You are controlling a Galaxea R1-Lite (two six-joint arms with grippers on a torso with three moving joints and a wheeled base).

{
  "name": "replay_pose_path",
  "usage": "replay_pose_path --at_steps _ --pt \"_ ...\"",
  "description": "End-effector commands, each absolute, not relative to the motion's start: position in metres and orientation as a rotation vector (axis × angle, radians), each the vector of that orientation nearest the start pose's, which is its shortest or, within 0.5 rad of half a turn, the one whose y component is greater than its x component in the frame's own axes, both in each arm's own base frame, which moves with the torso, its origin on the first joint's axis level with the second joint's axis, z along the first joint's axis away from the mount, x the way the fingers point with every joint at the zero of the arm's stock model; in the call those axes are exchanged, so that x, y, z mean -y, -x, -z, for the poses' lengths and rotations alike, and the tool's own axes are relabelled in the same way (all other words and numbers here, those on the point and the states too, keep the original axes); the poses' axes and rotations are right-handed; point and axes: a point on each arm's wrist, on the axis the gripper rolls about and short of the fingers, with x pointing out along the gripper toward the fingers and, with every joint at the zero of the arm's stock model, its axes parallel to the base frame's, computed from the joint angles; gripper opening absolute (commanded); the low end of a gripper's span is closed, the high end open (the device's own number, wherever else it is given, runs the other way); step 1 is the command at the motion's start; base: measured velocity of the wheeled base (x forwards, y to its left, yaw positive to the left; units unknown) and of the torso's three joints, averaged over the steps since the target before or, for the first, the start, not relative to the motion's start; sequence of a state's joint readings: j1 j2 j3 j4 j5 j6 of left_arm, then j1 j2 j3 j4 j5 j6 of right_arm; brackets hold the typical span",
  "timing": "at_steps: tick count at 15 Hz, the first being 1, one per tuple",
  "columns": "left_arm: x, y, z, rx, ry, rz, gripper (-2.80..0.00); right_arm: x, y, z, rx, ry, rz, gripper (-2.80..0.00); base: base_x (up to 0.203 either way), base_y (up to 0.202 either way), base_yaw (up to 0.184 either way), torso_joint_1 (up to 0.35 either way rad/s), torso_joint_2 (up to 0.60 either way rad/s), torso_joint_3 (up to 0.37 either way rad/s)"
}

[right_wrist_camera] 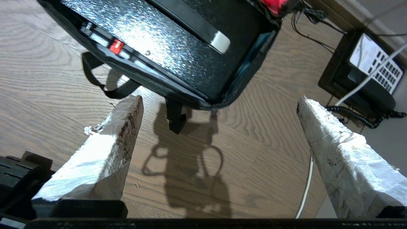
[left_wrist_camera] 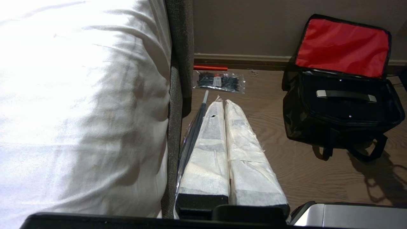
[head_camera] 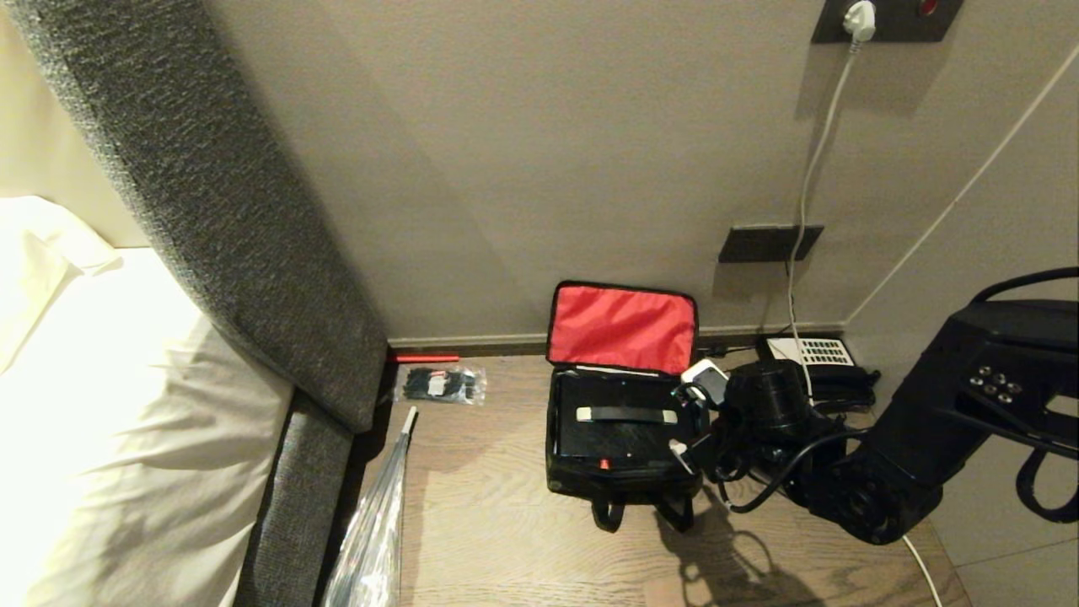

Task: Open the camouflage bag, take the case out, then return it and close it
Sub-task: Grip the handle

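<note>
Head view: the camouflage bag (head_camera: 622,438) stands on the wooden floor (head_camera: 506,523) against the wall, red-lined lid (head_camera: 622,327) propped upright at 12 o'clock; the black case (head_camera: 620,426) lies flat inside. The right gripper (head_camera: 693,415) hovers at the bag's 3 o'clock rim, a telephone (head_camera: 813,354) beyond it.

Left wrist view: the left gripper (left_wrist_camera: 222,105) is parked beside the bed (left_wrist_camera: 79,105), jaws closed and empty.

Right wrist view: jaws spread wide, holding nothing; the case's handle (right_wrist_camera: 194,28) lies ahead. To lift cleanly, centre the jaws across that handle, close firmly, and raise straight up, clear of the rim.
</note>
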State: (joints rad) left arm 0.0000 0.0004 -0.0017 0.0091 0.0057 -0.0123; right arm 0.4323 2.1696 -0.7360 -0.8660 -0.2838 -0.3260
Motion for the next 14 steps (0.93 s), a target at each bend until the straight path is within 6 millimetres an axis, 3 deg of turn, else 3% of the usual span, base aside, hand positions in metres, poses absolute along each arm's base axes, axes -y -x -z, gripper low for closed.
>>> replay_pose_path --at_steps 1,10,14 --pt "-0.0001 0.023 -0.0749 -0.006 0.011 -0.006 -2.8 -0.1429 -0.3247 -0.0326 -0.495 0.515 -0.229 0.0 0.0 0.0 0.0 0.0 0.0 0.0" --pt "-0.0001 0.023 -0.0748 -0.008 -0.002 -0.006 -2.8 -0.1433 -0.3255 -0.0316 -0.494 0.518 -0.23 0.0 0.0 0.0 0.0 0.0 0.0 -0.003" --pt "-0.0001 0.023 -0.0748 -0.008 -0.003 -0.006 -2.8 -0.1434 -0.3256 -0.03 -0.499 0.52 -0.23 0.0 0.0 0.0 0.0 0.002 0.0 -0.166"
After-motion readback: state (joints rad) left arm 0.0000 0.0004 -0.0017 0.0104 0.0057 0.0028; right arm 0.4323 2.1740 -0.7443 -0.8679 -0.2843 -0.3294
